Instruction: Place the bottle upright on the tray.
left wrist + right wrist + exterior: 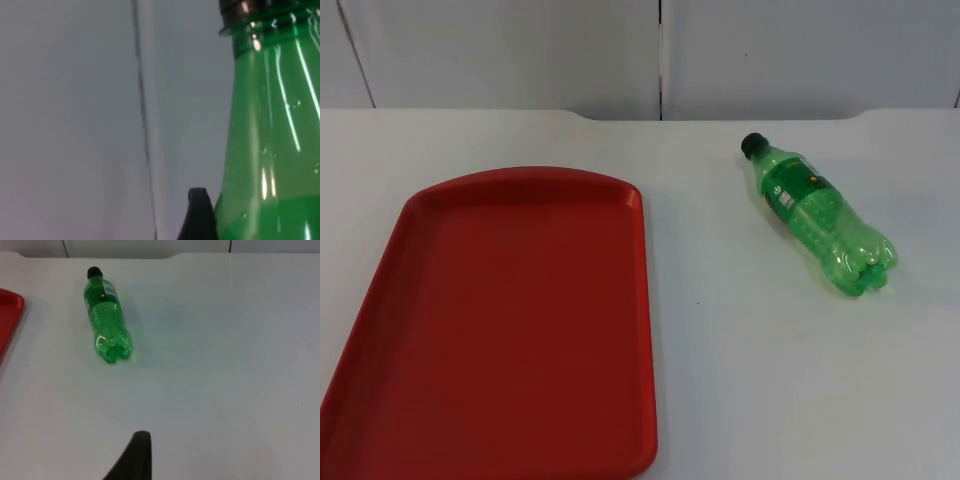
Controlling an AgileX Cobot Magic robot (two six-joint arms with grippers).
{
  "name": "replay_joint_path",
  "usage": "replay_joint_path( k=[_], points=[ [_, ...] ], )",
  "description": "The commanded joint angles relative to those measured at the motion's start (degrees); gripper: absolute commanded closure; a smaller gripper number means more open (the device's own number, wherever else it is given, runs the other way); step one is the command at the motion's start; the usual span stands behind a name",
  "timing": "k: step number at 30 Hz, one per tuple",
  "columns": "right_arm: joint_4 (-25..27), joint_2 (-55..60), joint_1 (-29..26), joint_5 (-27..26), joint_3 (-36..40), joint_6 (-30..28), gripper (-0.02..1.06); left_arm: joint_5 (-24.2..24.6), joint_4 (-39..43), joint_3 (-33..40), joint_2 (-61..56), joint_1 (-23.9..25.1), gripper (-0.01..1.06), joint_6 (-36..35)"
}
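A green plastic bottle (815,213) with a black cap lies on its side on the white table, right of centre. Its cap points toward the back wall and its base toward the front right. The red tray (510,330) lies flat at the left with nothing on it, a hand's width from the bottle. In the right wrist view the lying bottle (106,325) is well ahead of my right gripper (136,457), with the tray's edge (7,315) beside it. In the left wrist view a green bottle's shoulder and black cap (275,140) show, the bottle held in my left gripper (200,217).
The grey partition wall (660,50) closes off the table's far edge. White table top (780,380) lies between the tray and the bottle and in front of the bottle.
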Motion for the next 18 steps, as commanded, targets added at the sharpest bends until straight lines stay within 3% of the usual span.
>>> replay_joint_path(
  k=[1,5,10,18],
  points=[
    [0.02,-0.22,-0.49,-0.31,0.08,-0.06,0.09,-4.93,-1.6,0.19,-1.5,1.39,1.05,2.28],
    [0.02,-0.22,-0.49,-0.31,0.08,-0.06,0.09,-9.12,-5.57,0.19,-2.13,5.11,1.05,8.14],
    [0.02,-0.22,-0.49,-0.31,0.08,-0.06,0.09,-14.04,-16.93,0.19,-2.13,10.62,1.05,22.78],
    [0.02,-0.22,-0.49,-0.31,0.08,-0.06,0.09,-21.16,-30.02,0.19,-2.13,17.38,1.05,34.22]
  ],
)
